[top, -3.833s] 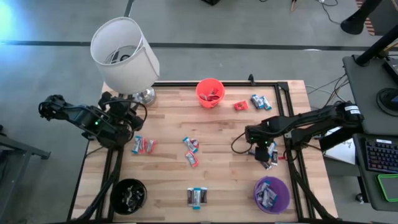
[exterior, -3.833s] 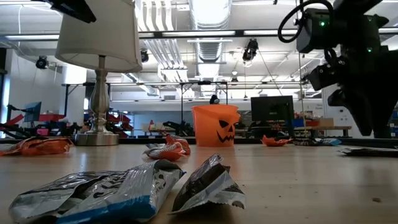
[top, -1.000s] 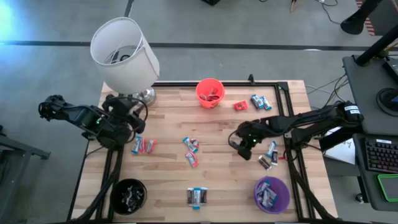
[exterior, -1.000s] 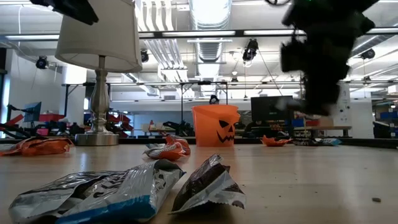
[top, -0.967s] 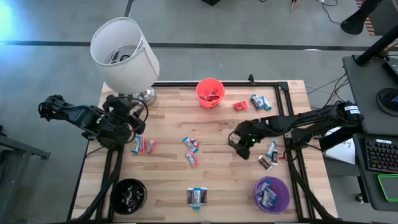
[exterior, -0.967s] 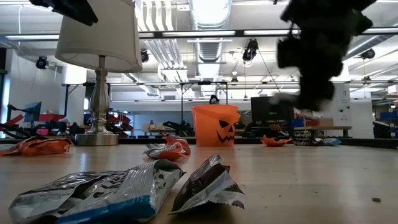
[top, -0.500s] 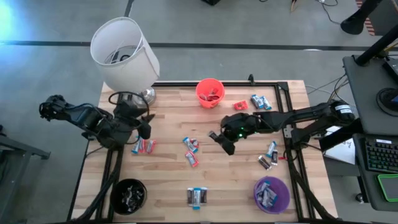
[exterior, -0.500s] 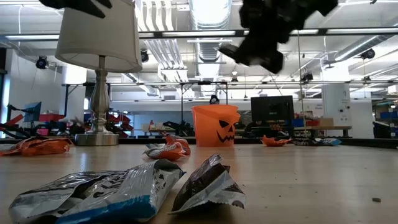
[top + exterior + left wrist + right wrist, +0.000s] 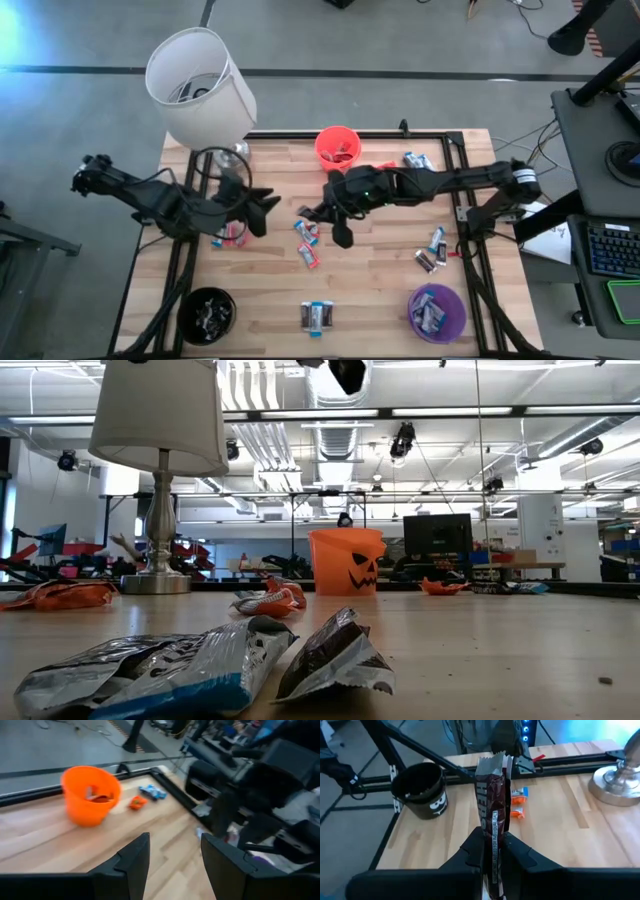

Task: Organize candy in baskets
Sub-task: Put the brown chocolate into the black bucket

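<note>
Right claw pinches 1 dark brown candy bar upright between its fingers, above the table center near loose candies. Left claw is partly open, holding nothing. Orange bucket, black bucket and purple bucket each hold candy.

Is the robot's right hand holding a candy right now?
Yes, the right gripper is shut on a dark brown candy that sticks up between its fingers.

Two dark, cable-draped jointed arms
</note>
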{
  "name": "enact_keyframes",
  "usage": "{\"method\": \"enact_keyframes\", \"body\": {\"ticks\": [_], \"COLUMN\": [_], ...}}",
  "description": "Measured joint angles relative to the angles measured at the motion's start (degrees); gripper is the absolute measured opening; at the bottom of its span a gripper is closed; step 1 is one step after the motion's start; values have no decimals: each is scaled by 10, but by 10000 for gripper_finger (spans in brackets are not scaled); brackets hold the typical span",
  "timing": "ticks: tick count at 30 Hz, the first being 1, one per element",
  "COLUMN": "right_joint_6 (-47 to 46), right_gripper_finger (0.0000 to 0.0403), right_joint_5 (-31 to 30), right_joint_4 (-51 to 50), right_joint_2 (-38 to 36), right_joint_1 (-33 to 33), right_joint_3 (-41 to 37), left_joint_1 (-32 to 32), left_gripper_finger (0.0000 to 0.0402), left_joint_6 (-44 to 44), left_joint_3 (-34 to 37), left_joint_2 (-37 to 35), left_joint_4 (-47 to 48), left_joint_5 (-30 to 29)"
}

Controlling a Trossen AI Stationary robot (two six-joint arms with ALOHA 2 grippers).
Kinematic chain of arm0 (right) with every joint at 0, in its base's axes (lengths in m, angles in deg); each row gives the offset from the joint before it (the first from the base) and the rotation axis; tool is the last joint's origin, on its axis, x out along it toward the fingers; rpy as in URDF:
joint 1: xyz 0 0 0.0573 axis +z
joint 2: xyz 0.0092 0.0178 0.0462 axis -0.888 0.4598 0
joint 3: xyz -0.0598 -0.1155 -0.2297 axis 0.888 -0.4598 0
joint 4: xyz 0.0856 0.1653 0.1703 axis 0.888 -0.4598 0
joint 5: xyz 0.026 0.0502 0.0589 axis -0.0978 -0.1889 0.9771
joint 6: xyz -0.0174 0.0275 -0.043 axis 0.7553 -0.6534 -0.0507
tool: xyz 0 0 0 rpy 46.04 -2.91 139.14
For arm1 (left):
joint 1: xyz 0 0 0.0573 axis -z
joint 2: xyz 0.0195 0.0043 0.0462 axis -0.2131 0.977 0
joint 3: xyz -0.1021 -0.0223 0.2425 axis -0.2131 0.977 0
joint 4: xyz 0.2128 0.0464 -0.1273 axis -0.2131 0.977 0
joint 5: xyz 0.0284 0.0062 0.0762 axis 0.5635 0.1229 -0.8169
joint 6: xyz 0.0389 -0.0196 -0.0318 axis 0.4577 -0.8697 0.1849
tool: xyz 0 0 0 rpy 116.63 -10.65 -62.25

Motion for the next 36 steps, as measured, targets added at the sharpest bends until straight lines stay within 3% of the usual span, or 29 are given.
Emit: {"method": "enact_keyframes", "body": {"ticks": [8, 25, 36], "right_joint_6": [47, 49, 36], "right_gripper_finger": [27, 27, 27], "right_joint_5": [-1, 0, 29], "right_joint_4": [-50, -46, -37], "right_joint_2": [23, 20, 21], "right_joint_1": [0, 0, 0], "right_joint_3": [53, 53, 53], "left_joint_1": [0, -3, -5], "left_gripper_finger": [160, 157, 102], "left_joint_6": [71, 80, 163], "left_joint_3": [0, 0, 0], "left_joint_2": [32, 84, 103], "left_joint_4": [-122, -130, -171], "left_joint_5": [40, 71, 65]}}
